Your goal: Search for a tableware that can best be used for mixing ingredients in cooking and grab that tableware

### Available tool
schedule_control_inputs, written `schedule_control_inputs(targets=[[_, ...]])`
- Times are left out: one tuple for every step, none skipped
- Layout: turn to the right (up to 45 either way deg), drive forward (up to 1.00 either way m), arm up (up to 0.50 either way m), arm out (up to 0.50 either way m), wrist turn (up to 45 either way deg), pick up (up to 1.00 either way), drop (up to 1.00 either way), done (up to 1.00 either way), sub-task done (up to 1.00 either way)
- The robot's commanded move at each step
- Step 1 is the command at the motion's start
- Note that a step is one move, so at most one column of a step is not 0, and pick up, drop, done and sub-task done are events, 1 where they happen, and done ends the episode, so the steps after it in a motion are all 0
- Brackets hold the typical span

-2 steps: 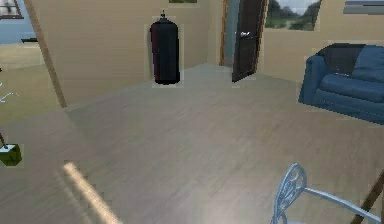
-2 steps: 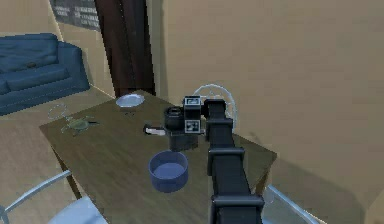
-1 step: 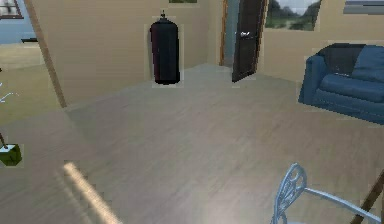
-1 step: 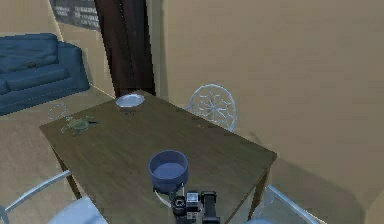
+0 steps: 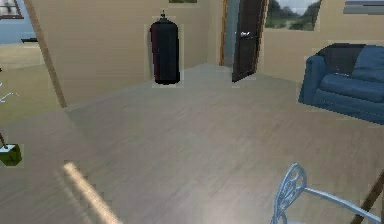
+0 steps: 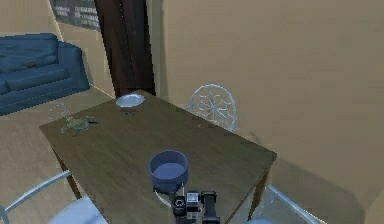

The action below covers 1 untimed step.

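Observation:
A blue-grey bowl point(image 6: 169, 170) stands on the brown wooden table point(image 6: 120, 150), near its close edge. My gripper point(image 6: 183, 200) shows at the arm side view's bottom, right by the bowl's near rim; I cannot tell whether it holds anything or touches the bowl. At the table's far corner lies a smaller white dish point(image 6: 129, 100). A small greenish thing point(image 6: 75, 123) lies near the table's left corner.
A wire-backed chair point(image 6: 215, 103) stands behind the table, pale chairs point(image 6: 60, 200) at its near left. A blue sofa point(image 6: 35, 65) and a dark door point(image 6: 125, 45) lie beyond. Ahead: a black punching bag point(image 5: 165, 50), an open door point(image 5: 245, 40), a sofa point(image 5: 345, 80), bare floor.

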Motion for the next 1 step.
schedule_control_inputs(targets=[[0.0,0.0,0.1,0.0,0.0,0.0,0.0,0.0,0.0]])
